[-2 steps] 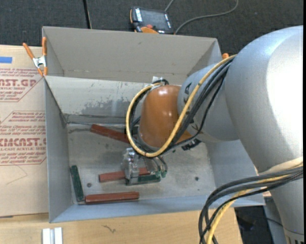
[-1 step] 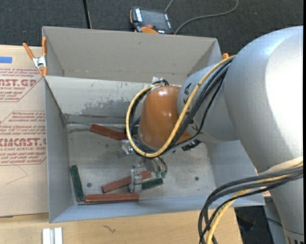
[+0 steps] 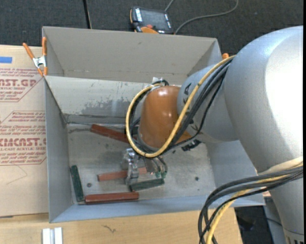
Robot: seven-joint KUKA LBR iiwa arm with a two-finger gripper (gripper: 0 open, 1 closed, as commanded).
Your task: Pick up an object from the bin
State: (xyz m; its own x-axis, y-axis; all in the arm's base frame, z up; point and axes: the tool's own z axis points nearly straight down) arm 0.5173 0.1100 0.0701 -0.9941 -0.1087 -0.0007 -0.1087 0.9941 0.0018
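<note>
1. Claw (image 3: pixel 134 168) is down on the bin floor, near the front and a little right of middle, directly below the orange cover (image 3: pixel 160 116) on the wrist. Its lower part is crowded in by the things around it; cannot tell whether it is open, closed or gripping.
2. Short red-brown stick (image 3: pixel 111 177) lies flat on the floor, running left to right. Its right end reaches the claw's tip; contact not clear.
3. Short dark green stick (image 3: pixel 149 183) lies just below and right of the claw, tilted slightly up toward the right. Its left end is right by the claw and by the red-brown stick's right end.
4. These two sticks are the nearest things to the claw. The claw stands over the spot where their ends meet.
5. Long red-brown bar (image 3: pixel 111 197) lies along the front wall, flat, near the claw but apart from it.
6. Dark green bar (image 3: pixel 77 183) lies on the left side of the floor, running front to back, its near end by the long bar's left end.
7. Another red-brown bar (image 3: pixel 108 132) lies at the back of the floor, slanted, its right end hidden behind the cable loop (image 3: pixel 130 121).
8. Grey bin (image 3: pixel 56 136) has sloping walls; floor scuffed.
9. Arm (image 3: pixel 265 100) comes in from the right, big pale casing over the bin's right side, with yellow and black cables along it.
</note>
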